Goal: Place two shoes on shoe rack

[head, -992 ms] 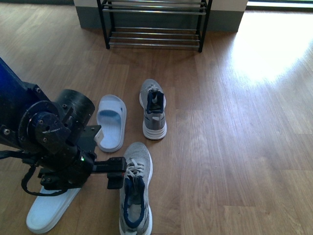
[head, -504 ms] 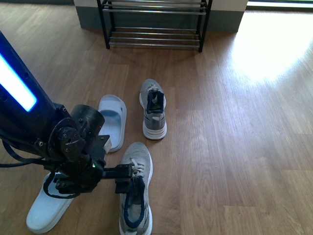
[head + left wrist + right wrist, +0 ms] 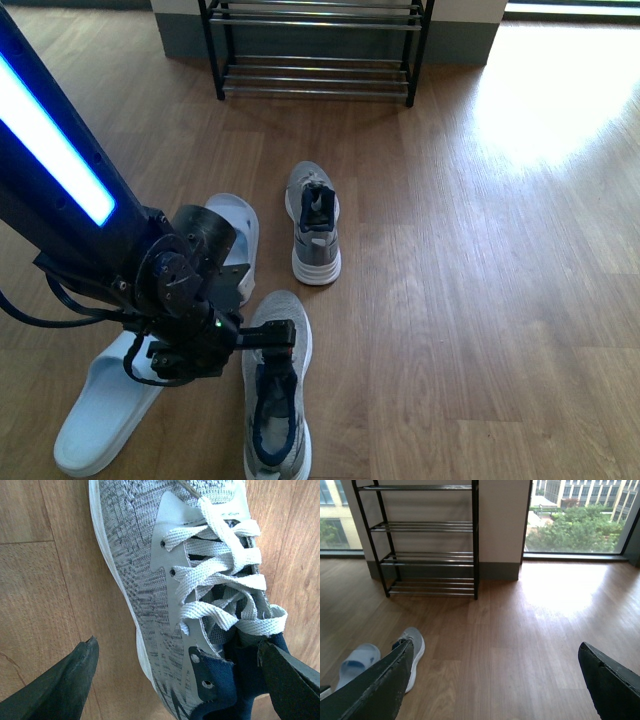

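Now the left gripper point(image 3: 268, 345) hangs low over the near shoe point(image 3: 280, 415) on the floor. Its jaws are spread wide across the laced collar, gripping nothing. The far shoe point(image 3: 313, 222) points toe-first at the shoe rack point(image 3: 316, 50), well apart from it. On the right gripper point(image 3: 492, 690), the jaws are wide open and empty.

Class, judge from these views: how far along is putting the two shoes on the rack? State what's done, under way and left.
Done: nothing; the rack holds no shoes. Under way: the left claw is open astride the near shoe, not gripping yet. Left: grip, carry and place it, then the far shoe.
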`<action>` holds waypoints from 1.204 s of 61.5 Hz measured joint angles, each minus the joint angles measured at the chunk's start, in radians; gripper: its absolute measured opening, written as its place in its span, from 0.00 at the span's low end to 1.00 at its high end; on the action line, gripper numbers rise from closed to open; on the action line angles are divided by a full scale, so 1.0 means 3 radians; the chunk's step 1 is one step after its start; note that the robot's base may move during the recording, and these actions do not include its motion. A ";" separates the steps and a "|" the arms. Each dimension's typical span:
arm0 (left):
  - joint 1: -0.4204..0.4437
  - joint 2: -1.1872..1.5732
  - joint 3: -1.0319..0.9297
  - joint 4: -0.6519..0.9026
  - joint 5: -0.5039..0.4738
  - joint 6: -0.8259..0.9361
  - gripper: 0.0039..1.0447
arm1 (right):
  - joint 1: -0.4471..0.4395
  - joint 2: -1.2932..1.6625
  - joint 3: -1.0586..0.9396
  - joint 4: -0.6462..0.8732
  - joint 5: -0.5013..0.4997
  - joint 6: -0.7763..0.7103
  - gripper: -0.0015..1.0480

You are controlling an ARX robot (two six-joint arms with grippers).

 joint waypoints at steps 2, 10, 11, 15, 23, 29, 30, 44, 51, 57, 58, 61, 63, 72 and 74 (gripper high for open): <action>-0.0008 0.0000 0.0000 0.0000 0.0001 -0.0004 0.91 | 0.0000 0.0000 0.0000 0.0000 0.0001 0.0000 0.91; -0.0015 0.0004 0.0000 -0.0005 -0.0013 -0.0013 0.91 | 0.0000 0.0000 0.0000 0.0000 0.0001 0.0000 0.91; -0.0015 0.0008 0.0000 -0.0005 -0.0015 -0.0013 0.91 | 0.0000 0.0000 0.0000 0.0000 0.0000 0.0000 0.91; -0.0015 0.0046 0.0025 -0.0005 -0.0067 -0.0001 0.91 | 0.0000 0.0000 0.0000 0.0000 0.0001 0.0000 0.91; -0.0023 0.0219 0.0131 0.0006 -0.0097 0.0017 0.91 | 0.0000 0.0000 0.0000 0.0000 0.0000 0.0000 0.91; -0.0045 0.0313 0.0186 0.0009 -0.0100 0.0023 0.91 | 0.0000 0.0000 0.0000 0.0000 0.0001 0.0000 0.91; -0.0051 0.0327 0.0196 0.0009 -0.0097 0.0022 0.91 | 0.0000 0.0000 0.0000 0.0000 0.0001 0.0000 0.91; -0.0090 0.0338 0.0280 0.0045 -0.0051 -0.0004 0.71 | 0.0000 0.0000 0.0000 0.0000 0.0001 0.0000 0.91; -0.0089 0.0342 0.0286 0.0047 -0.0066 -0.0034 0.52 | 0.0000 0.0000 0.0000 0.0000 0.0001 0.0000 0.91; -0.0086 0.0350 0.0289 0.0046 -0.0100 -0.0056 0.38 | 0.0000 0.0000 0.0000 0.0000 0.0001 0.0000 0.91; -0.0086 0.0350 0.0290 0.0036 -0.0116 -0.0057 0.33 | 0.0000 0.0000 0.0000 0.0000 0.0000 0.0000 0.91; -0.0086 0.0350 0.0295 0.0024 -0.0140 -0.0066 0.23 | 0.0000 0.0000 0.0000 0.0000 0.0000 0.0000 0.91; -0.0083 0.0350 0.0299 0.0010 -0.0156 -0.0065 0.16 | 0.0000 0.0000 0.0000 0.0000 0.0000 0.0000 0.91; -0.0070 0.0354 0.0306 -0.0022 -0.0211 -0.0083 0.01 | 0.0000 0.0000 0.0000 0.0000 0.0000 0.0000 0.91; -0.0067 0.0352 0.0306 -0.0023 -0.0240 -0.0083 0.01 | 0.0000 0.0000 0.0000 0.0000 0.0001 0.0000 0.91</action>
